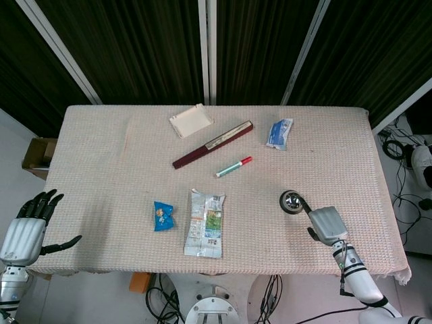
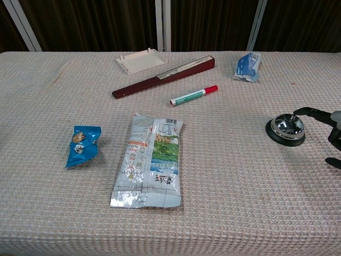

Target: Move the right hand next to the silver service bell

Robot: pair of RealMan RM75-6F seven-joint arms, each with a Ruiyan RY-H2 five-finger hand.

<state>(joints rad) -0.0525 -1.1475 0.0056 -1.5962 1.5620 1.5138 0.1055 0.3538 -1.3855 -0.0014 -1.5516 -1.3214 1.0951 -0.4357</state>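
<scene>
The silver service bell on its dark base stands on the right part of the table, also clear in the chest view. My right hand lies just right of and below it, fingers apart, holding nothing; one black fingertip reaches the bell's right side, contact unclear. In the chest view only its fingers enter from the right edge, close beside the bell. My left hand hangs open off the table's lower left corner, far from everything.
On the woven cloth lie a green and white snack bag, a small blue packet, a red-capped marker, a dark red folded fan, a white tray and a crumpled blue and white wrapper.
</scene>
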